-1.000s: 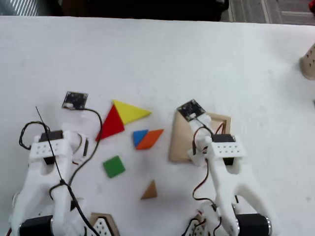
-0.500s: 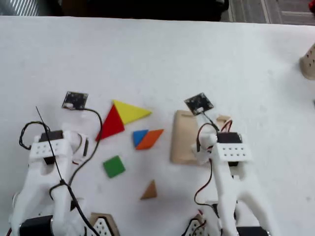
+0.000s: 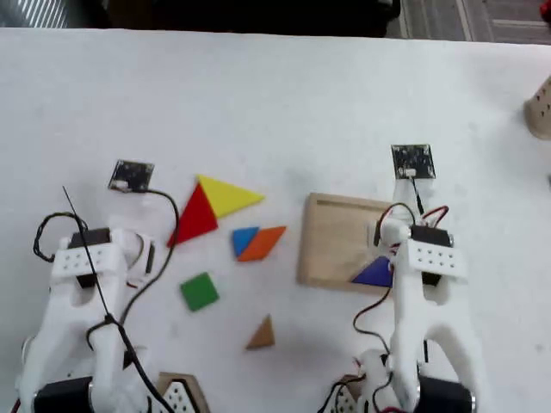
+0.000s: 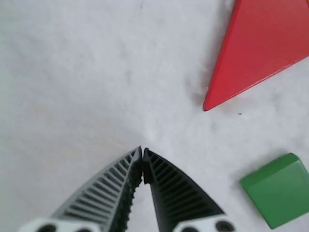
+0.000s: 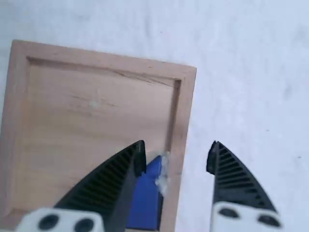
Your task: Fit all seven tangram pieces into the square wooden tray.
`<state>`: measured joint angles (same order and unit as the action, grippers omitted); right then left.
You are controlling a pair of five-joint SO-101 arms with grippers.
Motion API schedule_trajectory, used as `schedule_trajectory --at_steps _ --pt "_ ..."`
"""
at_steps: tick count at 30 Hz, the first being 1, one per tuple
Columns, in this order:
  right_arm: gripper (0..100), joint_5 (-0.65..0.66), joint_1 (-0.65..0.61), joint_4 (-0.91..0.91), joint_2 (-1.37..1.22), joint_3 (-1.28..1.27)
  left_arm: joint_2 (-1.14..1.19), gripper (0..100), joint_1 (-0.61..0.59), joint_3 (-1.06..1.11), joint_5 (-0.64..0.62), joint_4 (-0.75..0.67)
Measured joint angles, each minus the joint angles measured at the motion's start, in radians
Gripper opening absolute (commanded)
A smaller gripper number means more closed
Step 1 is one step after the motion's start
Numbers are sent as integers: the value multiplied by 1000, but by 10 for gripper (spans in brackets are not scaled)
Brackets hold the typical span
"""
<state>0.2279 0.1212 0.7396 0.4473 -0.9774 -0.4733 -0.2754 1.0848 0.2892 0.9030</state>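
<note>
Square wooden tray (image 3: 331,232) beneath your right tool (image 5: 176,151), which stands open astride its rim, dark blue triangular piece (image 3: 375,272) inside. Large red triangular piece (image 4: 256,53) lies just ahead of your closed left tool (image 4: 142,152), the nearer one.

The high view looks steeply down on the table (image 3: 258,103) from overhead. Both wrist views face it from close above. The left shares the red triangle (image 4: 256,48) with the high view, the right the wooden tray (image 5: 96,111).
</note>
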Motion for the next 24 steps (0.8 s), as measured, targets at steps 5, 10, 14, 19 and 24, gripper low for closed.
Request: schedule_trajectory --at_steps 5,10,14,19,24 --pt "215 17 12 -104 -152 29 0 24 0 0 0 0" --pt "215 107 28 -118 -295 101 0 24 0 0 0 0" --pt "215 115 28 -66 -371 183 0 24 0 0 0 0" --pt "136 115 28 -43 -393 212 0 24 0 0 0 0" --pt "22 115 29 -43 -393 212 0 24 0 0 0 0"
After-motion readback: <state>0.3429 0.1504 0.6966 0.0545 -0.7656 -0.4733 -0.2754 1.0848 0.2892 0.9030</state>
